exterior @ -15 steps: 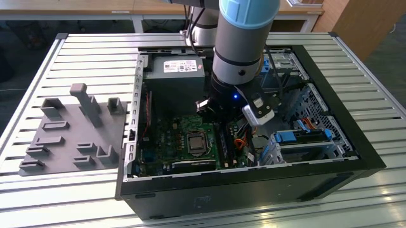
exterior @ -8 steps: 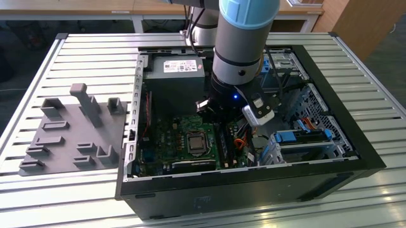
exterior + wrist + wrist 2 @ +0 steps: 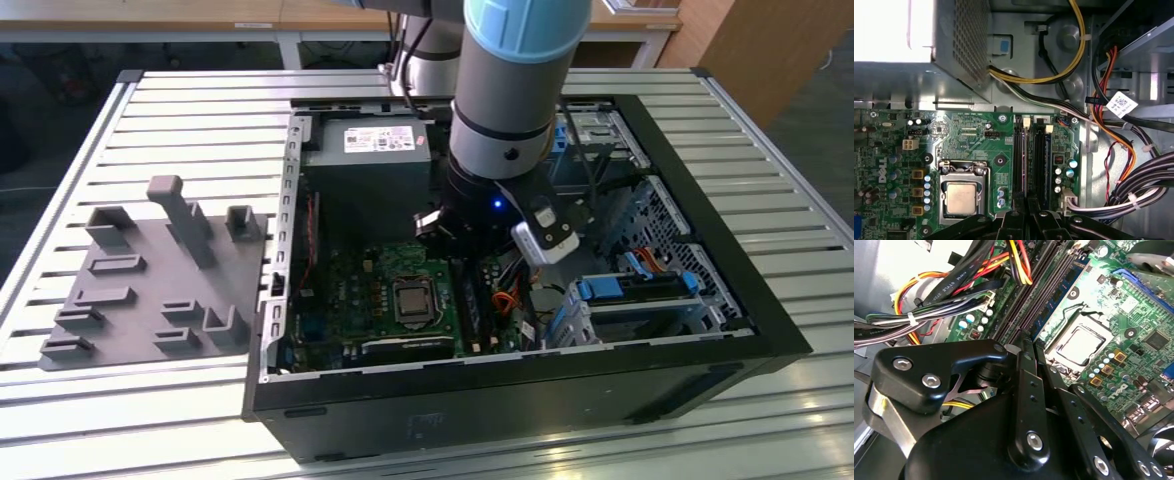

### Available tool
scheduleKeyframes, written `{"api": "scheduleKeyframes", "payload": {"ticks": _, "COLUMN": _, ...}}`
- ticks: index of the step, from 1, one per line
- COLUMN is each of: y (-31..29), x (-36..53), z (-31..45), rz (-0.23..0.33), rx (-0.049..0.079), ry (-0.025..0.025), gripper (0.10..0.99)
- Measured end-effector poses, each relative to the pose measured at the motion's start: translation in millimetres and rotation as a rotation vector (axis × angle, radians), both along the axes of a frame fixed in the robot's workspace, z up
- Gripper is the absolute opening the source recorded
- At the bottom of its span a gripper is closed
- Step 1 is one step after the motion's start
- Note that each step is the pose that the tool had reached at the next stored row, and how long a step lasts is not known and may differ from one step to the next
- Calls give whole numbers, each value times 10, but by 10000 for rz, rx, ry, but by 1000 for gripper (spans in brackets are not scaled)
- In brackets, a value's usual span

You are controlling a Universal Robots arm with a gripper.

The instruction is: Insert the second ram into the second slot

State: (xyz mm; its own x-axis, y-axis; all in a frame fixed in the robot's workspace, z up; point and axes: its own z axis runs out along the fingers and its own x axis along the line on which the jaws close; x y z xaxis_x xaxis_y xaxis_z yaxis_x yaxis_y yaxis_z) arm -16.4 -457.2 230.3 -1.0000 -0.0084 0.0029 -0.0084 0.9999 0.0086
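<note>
Jaws (image 3: 1026, 207) were pressed together over the memory slots (image 3: 1029, 160), pinching nothing I could see; the second ram (image 3: 1056, 302) lay in its slot. Uneven downward pressure could leave one end unlatched or stress the motherboard (image 3: 974, 140).

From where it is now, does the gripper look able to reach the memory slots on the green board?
Probably yes. The gripper hangs directly over the dark memory slots inside the open computer case. The cable bundle lies to one side of the slots, not across them.
</note>
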Motion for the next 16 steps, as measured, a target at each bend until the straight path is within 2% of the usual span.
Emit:
{"api": "scheduleKeyframes", "payload": {"ticks": 12, "y": -7, "x": 14, "z": -54, "rz": 0, "rx": -3, "ry": 50, "gripper": 137}}
{"api": "scheduleKeyframes", "payload": {"ticks": 16, "y": -32, "x": 14, "z": -60, "rz": 0, "rx": -2, "ry": 52, "gripper": 137}}
